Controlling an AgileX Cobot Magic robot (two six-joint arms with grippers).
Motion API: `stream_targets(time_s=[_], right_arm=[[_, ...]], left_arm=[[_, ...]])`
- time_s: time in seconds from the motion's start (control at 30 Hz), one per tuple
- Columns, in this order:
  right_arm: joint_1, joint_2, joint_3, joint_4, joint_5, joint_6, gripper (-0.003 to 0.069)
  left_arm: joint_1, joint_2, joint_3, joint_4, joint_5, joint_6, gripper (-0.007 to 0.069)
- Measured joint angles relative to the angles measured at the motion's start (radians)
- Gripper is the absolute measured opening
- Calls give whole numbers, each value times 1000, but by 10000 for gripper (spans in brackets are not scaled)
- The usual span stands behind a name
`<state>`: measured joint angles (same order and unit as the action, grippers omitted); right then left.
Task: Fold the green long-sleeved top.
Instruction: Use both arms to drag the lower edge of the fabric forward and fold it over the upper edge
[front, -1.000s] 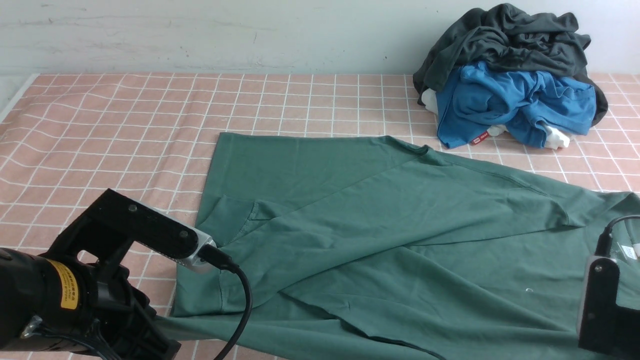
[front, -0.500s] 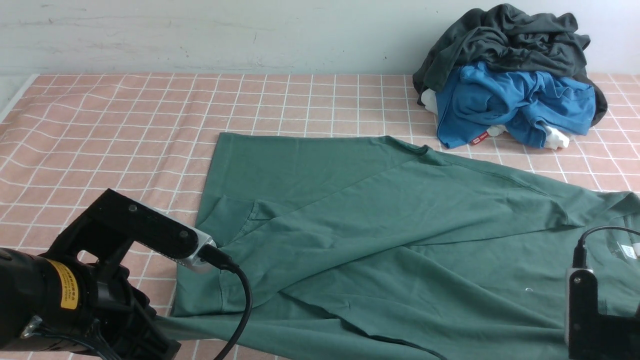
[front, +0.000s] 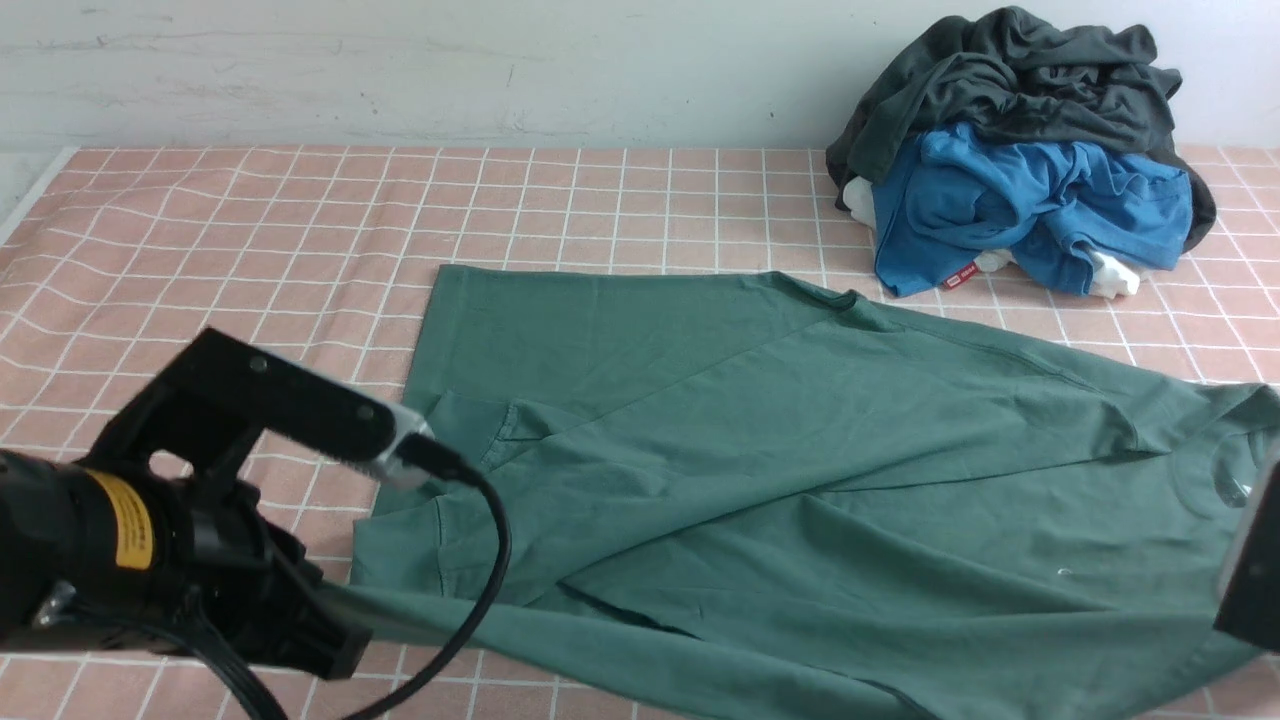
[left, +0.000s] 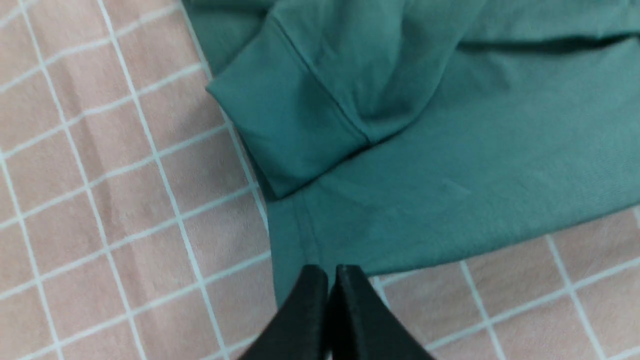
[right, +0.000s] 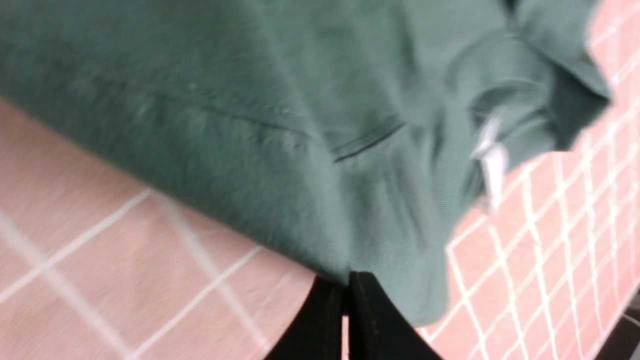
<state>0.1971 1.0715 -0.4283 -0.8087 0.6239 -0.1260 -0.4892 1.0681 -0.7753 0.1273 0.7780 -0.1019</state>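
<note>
At the near left of the front view we see the left arm's black wrist, which carries a yellow label (front: 125, 520). Its dark print is too small for us to read. A black cable (front: 490, 560) loops from the camera mount above it.

In the left wrist view the left claw (left: 331, 272) has its tips pressed together on the near left corner of the green long-sleeved top (front: 760, 450). The hem there is drawn into a taut strip toward the claw. Just beyond that corner a sleeve cuff (left: 285, 130) lies folded back over the body of the top.

The top lies spread across the middle and right of the table, on a pink checked cloth (front: 250, 230) with white lines. One sleeve is folded diagonally across it. A tiny white mark (front: 1063, 573) shows on the fabric toward the right, and we cannot make out what it is.

In the right wrist view the right claw (right: 346, 280) is closed on the edge of the top, and the fabric rises off the cloth there. A white tag (right: 492, 160) near the neck opening is blurred, so we can read no writing on it.

At the far right, against the pale wall (front: 400, 70), a dark charcoal garment (front: 1010, 70) is heaped over a blue garment (front: 1020, 200). The pile sits apart from the top. A small red tag (front: 960, 279) at the blue garment's lower edge bears white marks that we cannot read.
</note>
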Motion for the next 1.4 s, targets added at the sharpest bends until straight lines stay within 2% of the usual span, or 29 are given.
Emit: stream_targets(time_s=[0.13,0.17,0.3,0.47,0.7,0.77,0.87,0.93,1.0,1.03,1.07,1.1,1.17,1.23,1.27,1.33,1.4], right_arm=[[0,17,-112,13,-6,111,-4],[0,62,-184,16,-29,180,-4],[-9,222,-333,15,-79,258,-5],[-57,513,-589,12,-92,286,-5],[-80,801,-901,35,-53,294,-5],[-80,860,-966,52,-31,276,-5],[-80,916,-1020,93,31,239,-5],[-80,924,-1026,123,61,231,-5],[-80,924,-1027,187,115,216,-5],[-80,924,-1028,192,123,212,-5],[-80,924,-1029,231,144,193,-5],[-80,924,-1029,231,146,189,-5],[-80,924,-1031,273,158,151,-5],[-80,924,-1033,291,160,135,-5],[-80,924,-1033,294,160,135,-5],[-80,924,-1033,316,162,126,-5],[-80,924,-1033,322,163,126,-5]], left_arm=[[11,38,-79,51,-78,-5,-1],[36,94,-140,68,-101,-6,-1],[114,248,-281,80,-99,-16,-1],[230,520,-509,98,-99,-22,0],[292,805,-811,102,-94,-25,0],[293,867,-882,99,-49,-18,0],[288,920,-943,56,84,57,0],[285,927,-947,12,152,114,0],[279,933,-940,-97,267,246,6],[279,934,-939,-97,267,256,8],[278,947,-938,-185,347,343,29],[278,949,-938,-185,347,352,32],[277,980,-937,-254,418,425,94],[276,1007,-936,-269,430,435,162],[276,1009,-934,-269,430,435,169],[276,1043,-934,-257,430,398,262],[276,1059,-934,-241,430,365,295]])
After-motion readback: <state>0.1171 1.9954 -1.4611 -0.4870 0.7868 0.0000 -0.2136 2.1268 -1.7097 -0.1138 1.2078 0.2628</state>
